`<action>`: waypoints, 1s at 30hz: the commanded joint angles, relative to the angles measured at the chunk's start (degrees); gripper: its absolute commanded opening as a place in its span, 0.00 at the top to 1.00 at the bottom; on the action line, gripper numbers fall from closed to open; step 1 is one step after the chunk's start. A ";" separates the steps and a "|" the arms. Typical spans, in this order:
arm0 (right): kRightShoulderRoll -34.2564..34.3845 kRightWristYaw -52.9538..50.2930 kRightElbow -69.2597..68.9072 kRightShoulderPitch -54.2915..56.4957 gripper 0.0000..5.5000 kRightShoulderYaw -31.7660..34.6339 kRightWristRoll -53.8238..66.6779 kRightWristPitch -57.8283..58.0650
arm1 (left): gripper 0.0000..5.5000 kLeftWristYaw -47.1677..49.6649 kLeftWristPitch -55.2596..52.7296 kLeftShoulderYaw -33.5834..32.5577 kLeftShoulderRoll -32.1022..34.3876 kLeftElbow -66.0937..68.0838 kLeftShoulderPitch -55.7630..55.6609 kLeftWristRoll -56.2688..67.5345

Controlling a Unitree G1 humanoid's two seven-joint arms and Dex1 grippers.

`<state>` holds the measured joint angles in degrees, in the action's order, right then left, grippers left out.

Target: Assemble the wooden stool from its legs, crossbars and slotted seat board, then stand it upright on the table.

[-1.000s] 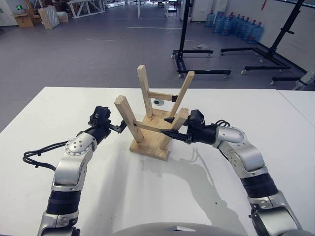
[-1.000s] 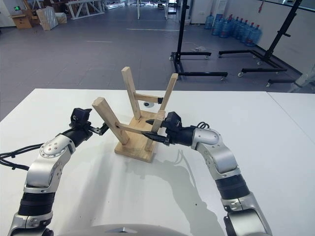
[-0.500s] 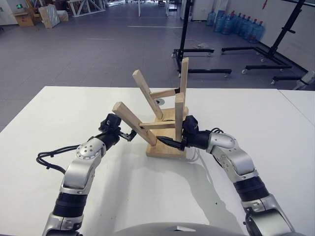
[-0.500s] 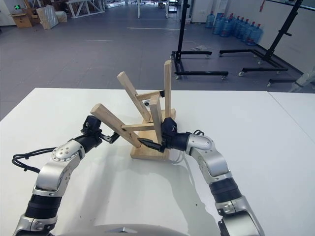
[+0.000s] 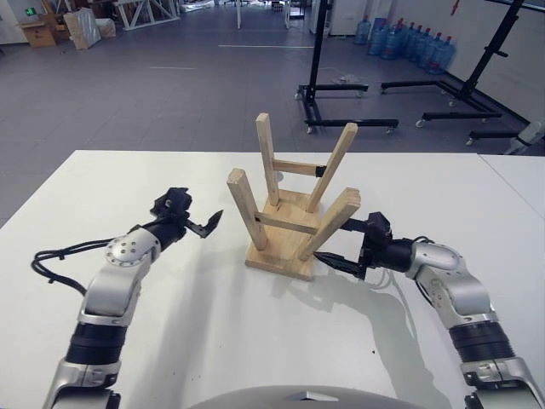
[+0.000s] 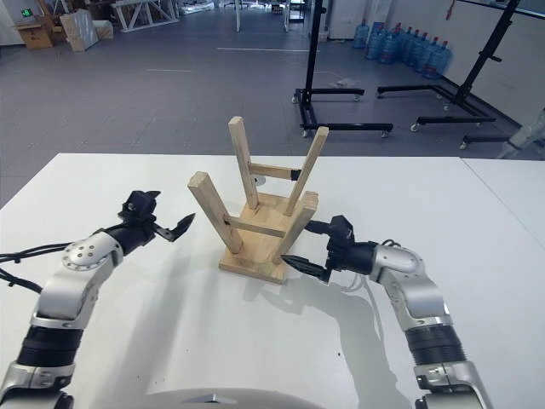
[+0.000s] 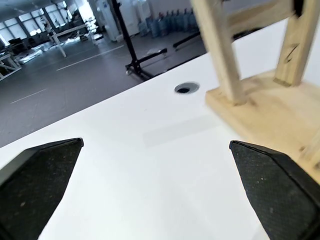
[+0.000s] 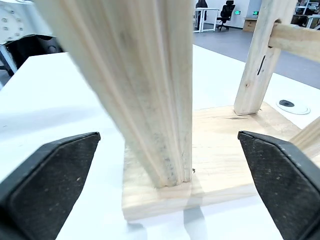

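The wooden stool (image 5: 289, 223) rests upside down on its seat board (image 5: 274, 261) in the middle of the white table (image 5: 213, 324), legs pointing up and joined by crossbars (image 5: 288, 224). My left gripper (image 5: 197, 217) hovers open just left of the stool, apart from the near-left leg (image 5: 247, 209). In the left wrist view the open fingers (image 7: 45, 175) frame bare table with the seat board (image 7: 260, 110) ahead. My right gripper (image 5: 339, 243) is open at the stool's right side. In the right wrist view the near-right leg (image 8: 150, 90) stands close between its spread fingers (image 8: 50, 180).
A round cable hole (image 7: 184, 89) lies in the table behind the stool. A black cable (image 5: 60, 253) trails from my left arm. Black wheeled stands (image 5: 349, 85) are on the floor beyond the far table edge. Bare table surrounds the stool.
The stool was tilted with both grippers at its legs; it now sits flat on its seat board. Both grippers have let go and drawn outward, left to the left, right to the right.
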<state>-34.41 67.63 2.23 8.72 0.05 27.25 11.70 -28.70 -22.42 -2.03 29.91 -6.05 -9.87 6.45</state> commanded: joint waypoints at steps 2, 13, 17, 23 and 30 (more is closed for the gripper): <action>-9.61 5.83 6.26 -0.07 0.08 5.72 -1.20 -2.89 | 0.02 -13.58 -4.57 -9.26 9.70 -3.36 4.78 10.63; 6.73 -19.29 21.57 16.00 0.08 0.82 -13.37 -9.75 | 0.02 -16.42 -15.22 -4.53 5.65 -10.44 -4.98 26.53; 10.76 -18.69 19.10 13.07 0.08 -3.16 -14.53 -9.99 | 0.02 -15.51 -15.02 -0.13 -0.21 -12.47 -4.97 28.37; 9.52 -12.33 4.14 5.80 0.08 -6.28 -9.42 -2.16 | 0.02 -8.56 -12.83 -0.59 -3.66 -6.53 -8.52 24.27; 5.10 -12.53 -15.90 -0.46 0.08 -12.86 -11.58 6.52 | 0.02 -2.80 -7.85 -5.26 -8.14 7.79 -17.79 22.50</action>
<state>-25.16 53.58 -9.27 9.45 -13.41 15.69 16.23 -30.13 -31.11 -7.01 22.34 -0.73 -25.91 28.62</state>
